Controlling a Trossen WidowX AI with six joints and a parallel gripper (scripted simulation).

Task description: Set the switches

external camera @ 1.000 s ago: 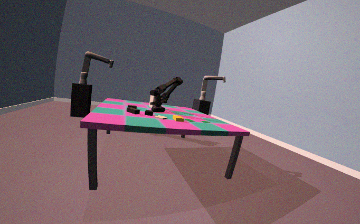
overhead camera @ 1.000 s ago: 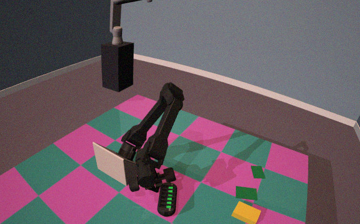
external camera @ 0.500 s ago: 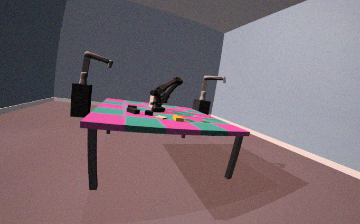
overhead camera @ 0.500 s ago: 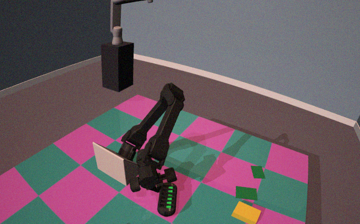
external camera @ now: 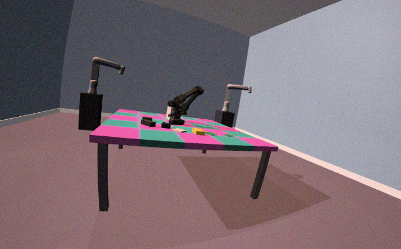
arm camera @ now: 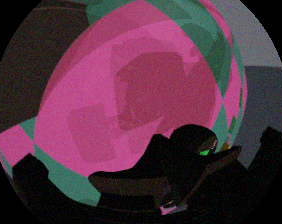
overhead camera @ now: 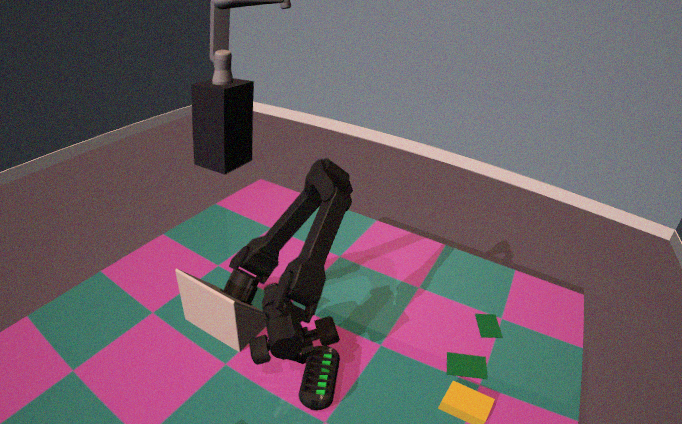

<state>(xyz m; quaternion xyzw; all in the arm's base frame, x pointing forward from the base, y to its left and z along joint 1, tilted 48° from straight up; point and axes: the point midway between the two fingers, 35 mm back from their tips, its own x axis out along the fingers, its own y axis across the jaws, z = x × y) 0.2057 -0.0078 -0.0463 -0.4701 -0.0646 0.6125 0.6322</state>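
Observation:
The dark controller unit lies on its base, rocker switches up. In the top view a row of green switch ends shows along its right side; which ends are pressed down is too small to tell. Its label is hidden underneath. My gripper is shut and empty, low at the unit's far end. Its fingertips are at or very near that end; whether they touch it I cannot tell. In the wrist view the fingers hide most of the unit, and one green switch end shows.
A pale upright panel stands beside the arm's base. Two green plates and a yellow block lie to the right. Dark modules and a pale flat piece show in the exterior view.

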